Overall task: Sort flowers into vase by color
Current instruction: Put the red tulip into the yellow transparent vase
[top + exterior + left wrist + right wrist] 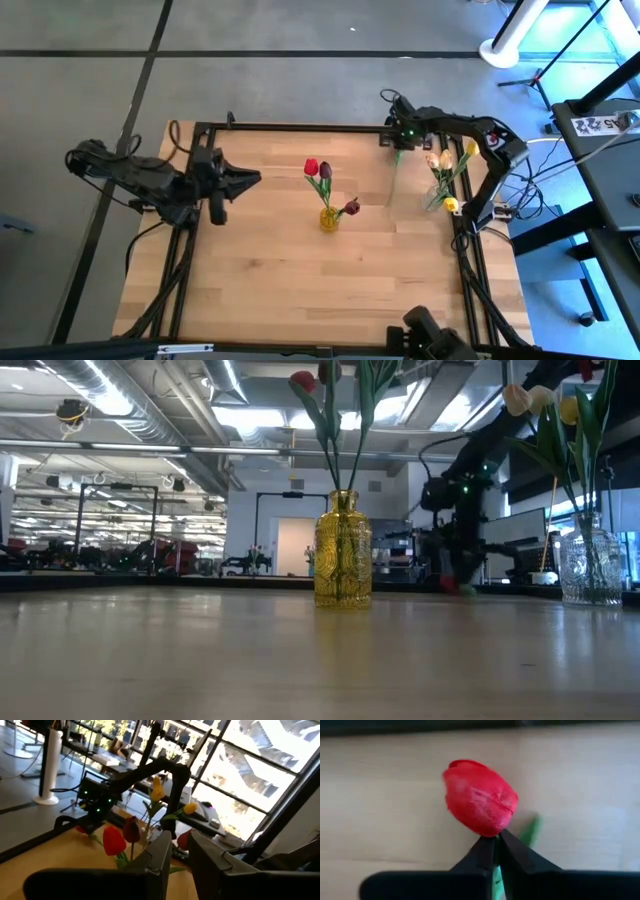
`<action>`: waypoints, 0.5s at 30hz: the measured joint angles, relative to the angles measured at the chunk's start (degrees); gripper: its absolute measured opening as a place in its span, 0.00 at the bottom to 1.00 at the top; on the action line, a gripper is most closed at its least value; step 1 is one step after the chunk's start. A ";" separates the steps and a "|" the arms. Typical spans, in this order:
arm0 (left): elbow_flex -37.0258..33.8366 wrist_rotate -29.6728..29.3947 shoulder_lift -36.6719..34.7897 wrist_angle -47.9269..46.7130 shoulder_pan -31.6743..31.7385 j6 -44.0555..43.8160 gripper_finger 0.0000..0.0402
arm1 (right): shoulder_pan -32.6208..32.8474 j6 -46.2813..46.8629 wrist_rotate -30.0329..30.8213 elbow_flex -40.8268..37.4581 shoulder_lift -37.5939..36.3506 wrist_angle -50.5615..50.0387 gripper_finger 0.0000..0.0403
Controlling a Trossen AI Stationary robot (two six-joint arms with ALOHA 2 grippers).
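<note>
One smooth, egg-shaped red fabric tulip (480, 797) (thin green stem) sits just above the right gripper (496, 845), whose dark fingers pinch its stem.

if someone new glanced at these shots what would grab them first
Probably the red tulip, pinched just below its head by the right gripper near the table's far edge. Next, the yellow glass vase mid-table holding red and maroon tulips, and the clear vase of yellow and cream ones on the right.

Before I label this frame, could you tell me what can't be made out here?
- Red tulip in the right gripper: stem hidden behind the fingers, right wrist view.
- Yellow vase: flower heads cut off by the top edge, low view.
- Left gripper: too small in the high view to show the fingers' gap.
</note>
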 joint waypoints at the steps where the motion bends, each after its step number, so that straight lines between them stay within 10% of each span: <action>1: 0.00 0.25 -0.80 -0.23 -0.02 0.21 0.15 | 0.42 0.08 -0.25 0.00 -0.93 1.01 0.03; 15: 0.02 2.24 -4.04 -1.61 -3.09 8.08 0.15 | 12.04 -5.93 7.58 15.62 -23.73 10.63 0.01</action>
